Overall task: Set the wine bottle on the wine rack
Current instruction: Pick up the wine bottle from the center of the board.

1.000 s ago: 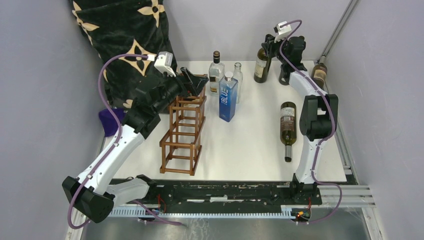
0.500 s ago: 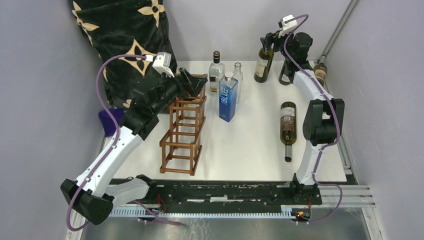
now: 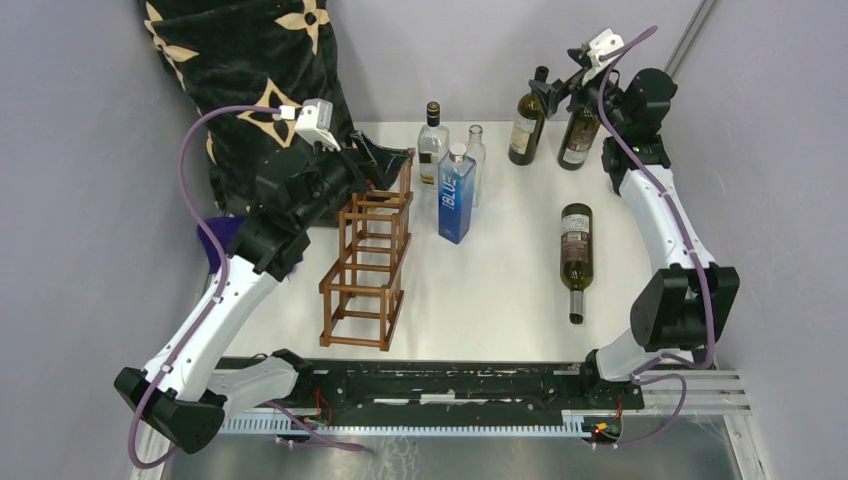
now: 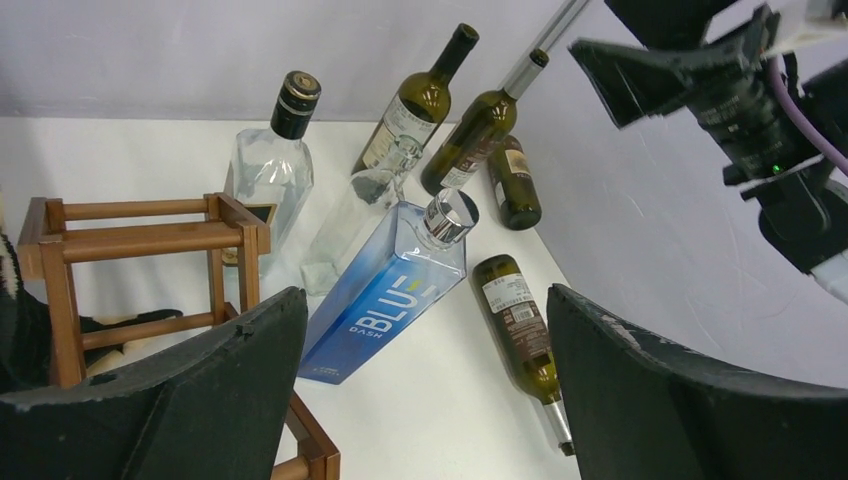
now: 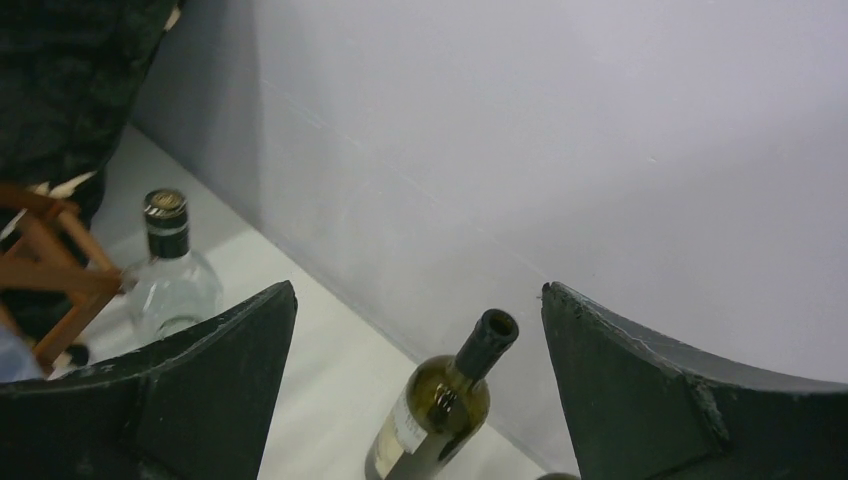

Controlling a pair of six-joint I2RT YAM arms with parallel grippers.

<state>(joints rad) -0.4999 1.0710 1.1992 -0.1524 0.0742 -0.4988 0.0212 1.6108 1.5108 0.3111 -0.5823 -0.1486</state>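
Right gripper [image 5: 417,290], jaws wide and empty, hangs over upright wine bottle [image 5: 432,405], neck up just below; wine rack [image 4: 150,240] well off left, beside open left gripper [image 4: 425,295].

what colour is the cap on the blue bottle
Silver cap on the blue bottle; clearest in the left wrist view.

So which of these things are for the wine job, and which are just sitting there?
For the job: wine rack; lying wine bottle; left standing wine bottle; right standing wine bottle. Can't tell which bottle goes first.

Just lying about: blue bottle; black-capped clear bottle; plain clear bottle; black patterned blanket.
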